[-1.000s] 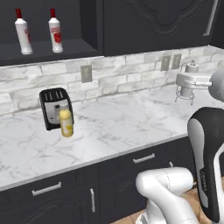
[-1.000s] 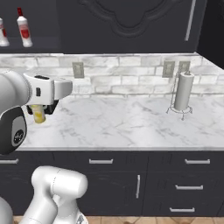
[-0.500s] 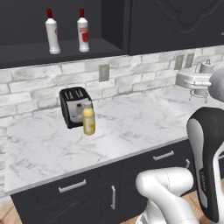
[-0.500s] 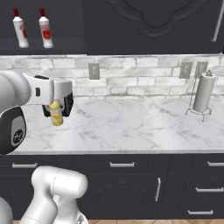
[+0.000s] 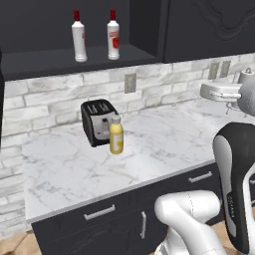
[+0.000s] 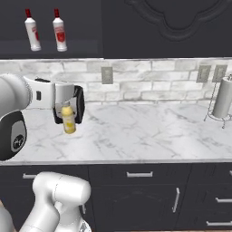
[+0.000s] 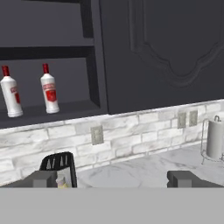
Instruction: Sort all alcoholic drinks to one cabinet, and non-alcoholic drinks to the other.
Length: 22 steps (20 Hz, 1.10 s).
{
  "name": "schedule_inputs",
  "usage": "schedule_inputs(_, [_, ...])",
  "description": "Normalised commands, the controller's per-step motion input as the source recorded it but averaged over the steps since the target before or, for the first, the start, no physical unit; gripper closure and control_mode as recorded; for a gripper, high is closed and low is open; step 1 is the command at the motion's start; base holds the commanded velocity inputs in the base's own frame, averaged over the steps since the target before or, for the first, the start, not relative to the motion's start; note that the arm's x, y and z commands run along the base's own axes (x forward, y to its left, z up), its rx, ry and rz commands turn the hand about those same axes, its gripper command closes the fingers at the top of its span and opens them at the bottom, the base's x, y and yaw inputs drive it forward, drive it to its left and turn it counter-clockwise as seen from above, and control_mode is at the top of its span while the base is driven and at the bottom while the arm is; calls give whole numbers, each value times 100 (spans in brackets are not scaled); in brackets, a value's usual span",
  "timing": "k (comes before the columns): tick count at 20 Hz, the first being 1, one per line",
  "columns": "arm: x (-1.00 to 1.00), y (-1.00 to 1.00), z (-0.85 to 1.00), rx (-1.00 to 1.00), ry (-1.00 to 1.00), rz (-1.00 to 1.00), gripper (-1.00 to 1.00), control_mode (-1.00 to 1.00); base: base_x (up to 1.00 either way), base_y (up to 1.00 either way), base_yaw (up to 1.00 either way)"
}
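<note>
Up on the open cabinet shelf (image 5: 60, 63) you have two white bottles (image 5: 79, 39) side by side, upright and a little apart, each tall and slim with a red cap and a red label; your hand view shows them (image 7: 49, 90) too, but the lettering on the labels is too small to read. Down on the marble counter (image 5: 164, 139) your yellow juice bottle (image 5: 116, 136) stands upright, fat-bodied with a pale grey cap, touching or just in front of the black toaster (image 5: 97, 121). From the right base camera the juice bottle (image 6: 68, 118) sits in plain view just below the gripper. No writing on it can be made out.

Your gripper (image 7: 113, 179) is spread wide, its two dark finger tips far apart with nothing between them, looking toward the brick backsplash (image 7: 140, 131). Beside the open shelf, a closed panelled cabinet door (image 7: 166, 48) hangs above the counter. A wall outlet (image 6: 107, 75) sits on the backsplash, and a paper towel holder (image 6: 222, 99) stands at the counter's far right.
</note>
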Motion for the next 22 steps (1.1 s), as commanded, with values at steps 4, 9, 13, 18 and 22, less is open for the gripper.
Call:
schedule_inputs(4, [0, 0, 0, 0, 0, 0, -100, 100, 38, 42, -3])
schedule_inputs(9, [0, 0, 0, 0, 0, 0, -100, 100, 34, 40, -3])
schedule_inputs(13, [0, 0, 0, 0, 0, 0, -100, 100, 28, 34, -3])
schedule_inputs(18, [0, 0, 0, 0, 0, 0, -100, 100, 11, 21, -2])
schedule_inputs(22, [0, 0, 0, 0, 0, 0, -100, 100, 0, 3, 0])
